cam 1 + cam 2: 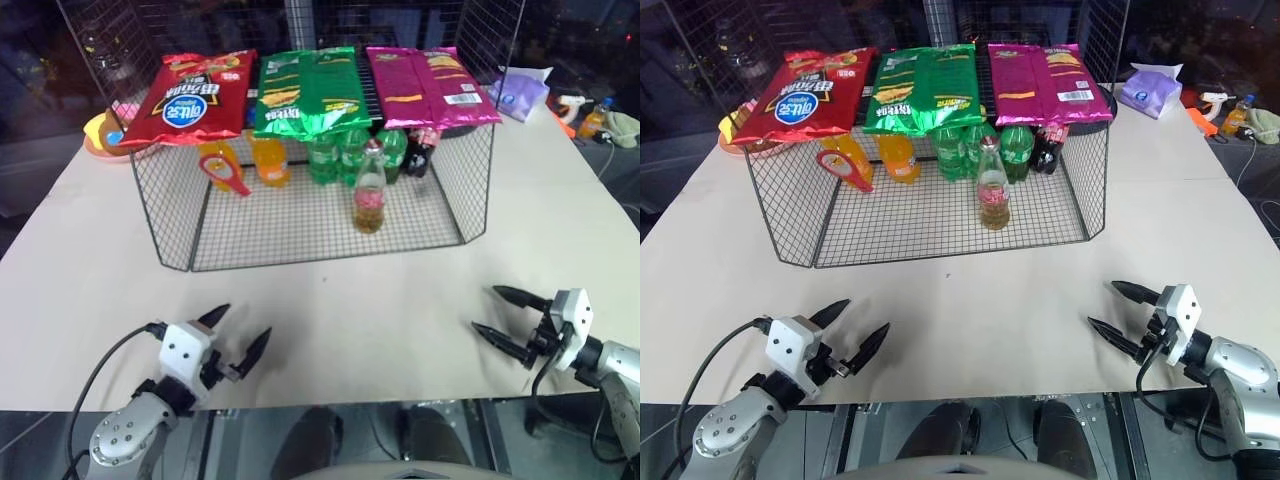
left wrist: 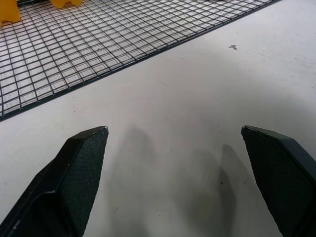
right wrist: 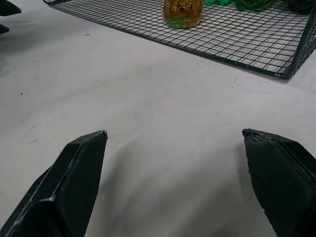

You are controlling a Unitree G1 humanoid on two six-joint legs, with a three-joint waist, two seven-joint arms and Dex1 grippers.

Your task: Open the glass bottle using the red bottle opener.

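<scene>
The glass bottle with amber drink and a pinkish label stands upright on the wire shelf's floor, near its front middle; its base shows in the right wrist view. The red bottle opener leans against an orange bottle at the shelf's left. My left gripper hovers open over the table's near left, far from both. My right gripper is open at the near right, nothing between its fingers.
A wire mesh shelf holds orange, green and dark bottles at the back, with red, green and magenta snack bags on top. A purple pack and clutter lie at the far right. The table edge runs just below the grippers.
</scene>
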